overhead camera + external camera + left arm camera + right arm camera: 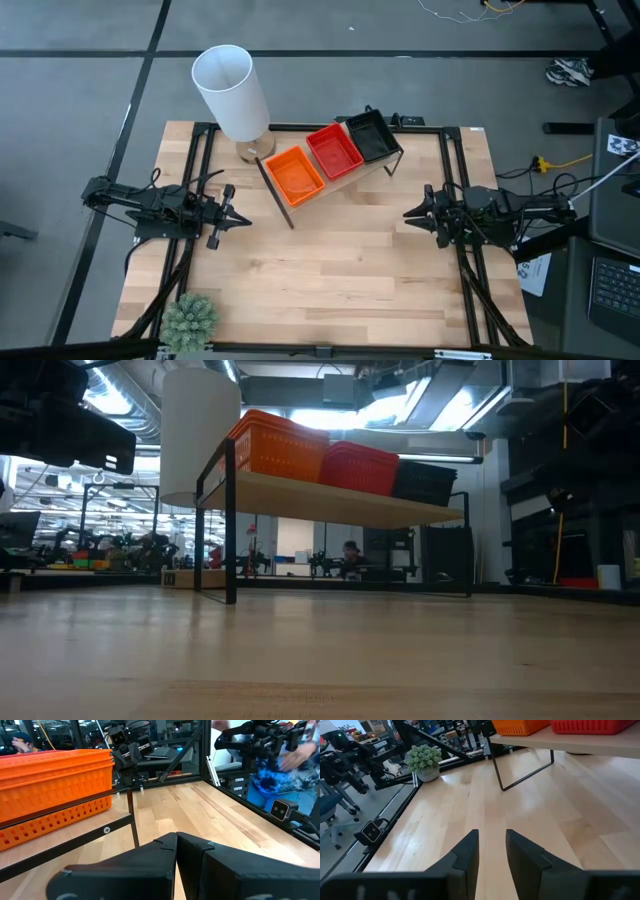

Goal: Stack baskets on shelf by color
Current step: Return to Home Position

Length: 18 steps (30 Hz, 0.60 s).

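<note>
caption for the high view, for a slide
Orange baskets, red baskets and black baskets sorted by colour on the shelf; left gripper and right gripper empty at opposite table sides.

Readable text: none you can make out, any view.
Paper sheet (533,272): blue print, maybe a logo, illegible.

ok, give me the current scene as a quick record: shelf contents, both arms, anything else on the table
shelf: far side of table, angled, beside white cylinder
on shelf: orange baskets, red baskets, black baskets, side by side
loose baskets: none seen
left gripper: shut, empty, table's left side
right gripper: open, empty, table's right side
other: plant, near left corner
</note>
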### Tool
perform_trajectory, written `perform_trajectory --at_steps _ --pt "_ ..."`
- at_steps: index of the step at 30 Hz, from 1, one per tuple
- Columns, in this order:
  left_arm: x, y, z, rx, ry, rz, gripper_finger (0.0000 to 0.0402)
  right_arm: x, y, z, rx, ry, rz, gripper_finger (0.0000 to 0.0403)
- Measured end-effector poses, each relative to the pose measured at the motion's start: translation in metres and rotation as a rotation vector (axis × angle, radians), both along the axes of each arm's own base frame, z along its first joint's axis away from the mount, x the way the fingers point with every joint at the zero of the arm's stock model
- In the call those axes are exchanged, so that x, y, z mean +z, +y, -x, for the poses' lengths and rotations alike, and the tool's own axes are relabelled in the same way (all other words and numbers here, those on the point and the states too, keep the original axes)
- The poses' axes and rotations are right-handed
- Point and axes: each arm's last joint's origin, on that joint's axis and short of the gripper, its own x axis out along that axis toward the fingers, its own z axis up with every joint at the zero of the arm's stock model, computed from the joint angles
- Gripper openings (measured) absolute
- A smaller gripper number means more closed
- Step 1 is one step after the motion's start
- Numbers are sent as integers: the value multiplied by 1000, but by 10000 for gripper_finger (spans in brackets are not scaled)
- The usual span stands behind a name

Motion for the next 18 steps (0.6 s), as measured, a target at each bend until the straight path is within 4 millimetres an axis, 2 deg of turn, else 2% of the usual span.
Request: perform_trajectory --at_steps 8,14,18 --pt "0 0 0 0 0 0 0 0 0 0 0 0 1 96" --pt "0 0 0 1 0 0 0 0 1 0 55 -20 149 96" --pt "0 0 0 0 0 0 0 0 0 0 35 -19 152 96"
